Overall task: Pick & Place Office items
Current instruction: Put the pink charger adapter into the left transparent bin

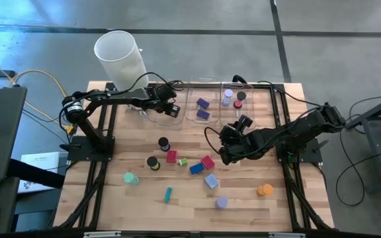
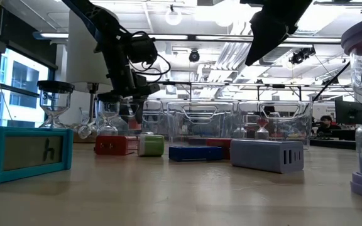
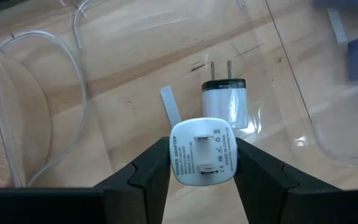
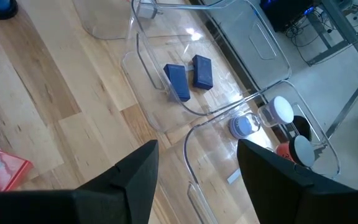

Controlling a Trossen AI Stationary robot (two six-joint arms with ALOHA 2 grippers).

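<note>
Left gripper (image 3: 202, 163) clamps a white, rounded-square wall charger (image 3: 202, 152) between its dark fingers, poised over the left-most clear bin (image 1: 156, 114) at the upper centre of the high view. A second white charger (image 3: 225, 101), with two metal prongs, lies on that bin's glossy floor just beyond the held one.

Right gripper (image 4: 196, 163) hangs with its fingers spread and nothing between them, right of centre in the high view, above bare wood near the red block.

Nearest, along the lower part of the high view, loose pieces lie on the pale plank table (image 1: 276, 205): a lavender roll (image 1: 221, 202), an orange roll (image 1: 264, 190), a teal stick (image 1: 168, 193), a mint-green roll (image 1: 130, 178) and a lavender block (image 1: 211, 180). Farther up sit two red blocks (image 1: 208, 162), one blue block (image 1: 196, 168), a small green piece (image 1: 182, 162) and two black rolls (image 1: 153, 162).

Beyond them, three transparent, thin-walled plastic bins stand in a row. The middle bin (image 4: 253, 43) holds two purple-blue blocks (image 4: 176, 81). The right bin (image 1: 247, 109) holds small rolls, at least one lavender-capped, one red and one black; an exact count is hard to make.

Farthest, at the upper left, a tall white cylinder (image 1: 119, 54) stands off the table's back edge.
</note>
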